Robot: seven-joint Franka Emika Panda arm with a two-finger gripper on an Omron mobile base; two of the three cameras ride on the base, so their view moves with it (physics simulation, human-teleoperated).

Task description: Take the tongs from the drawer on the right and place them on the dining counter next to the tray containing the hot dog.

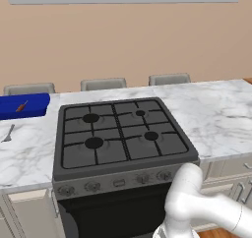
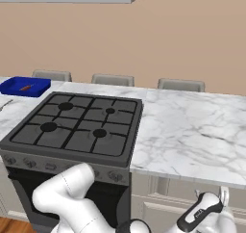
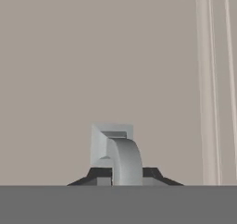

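Observation:
My gripper [image 3: 122, 179] is shut on the grey metal handle [image 3: 121, 158] of the drawer [image 3: 92, 56], whose cream-beige front faces the hand. From the right base view, the hand reaches the handle [image 2: 223, 193] high on the cabinet under the dining counter [image 2: 192, 126]. The tongs are hidden. The blue tray [image 1: 34, 102] stands at the far left of the white marble dining counter [image 1: 216, 109] and holds the small reddish hot dog [image 1: 21, 106]. The tray [image 2: 36, 85] and hot dog [image 2: 26, 87] also appear at the left of the right base view.
A black gas stove [image 1: 120, 133] with several burners sits in the counter between the tray and the drawer side. A small silver fork [image 1: 8, 133] lies left of the stove. Grey chair backs [image 1: 103, 83] line the far edge. The arm [image 1: 197, 202] bends low before the oven.

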